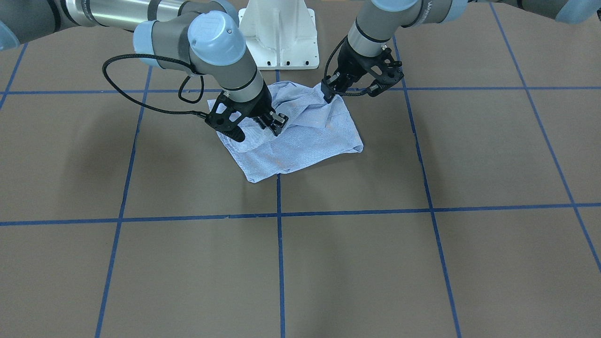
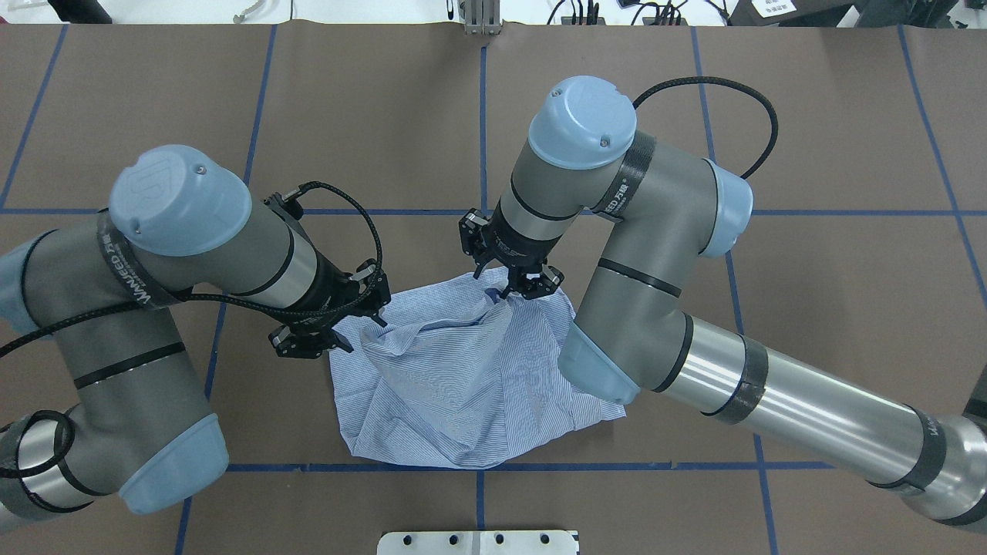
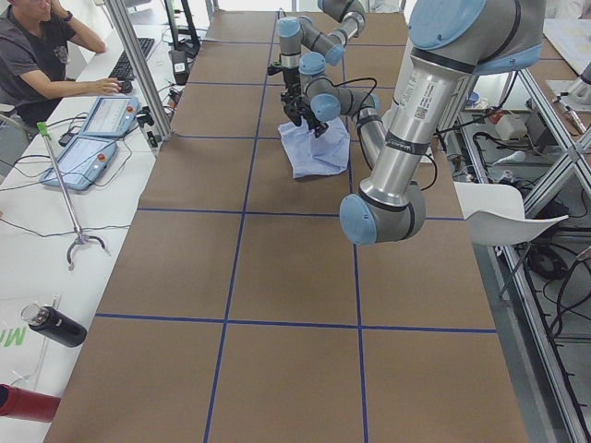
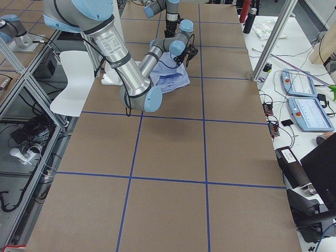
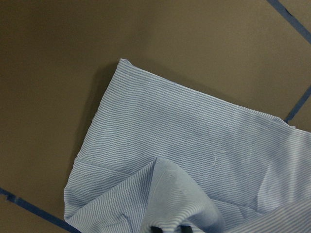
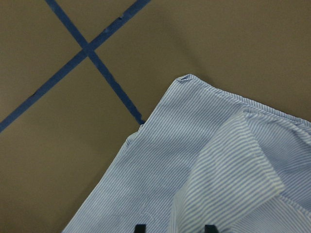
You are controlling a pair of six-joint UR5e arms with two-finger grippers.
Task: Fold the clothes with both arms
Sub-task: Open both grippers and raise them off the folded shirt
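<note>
Shirt (image 2: 463,385), 1 only, lies rumpled on the middle of the table (image 2: 771,347), its far edge being let go by 2 grippers: left gripper (image 1: 330,95) opening at the left corner, right gripper (image 2: 505,293) opening further right.

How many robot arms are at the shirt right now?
2. The grey-and-silver left arm has its black left hand at the light blue and white striped shirt's left corner; the right arm has its right hand at the far edge. None look hidden.
</note>
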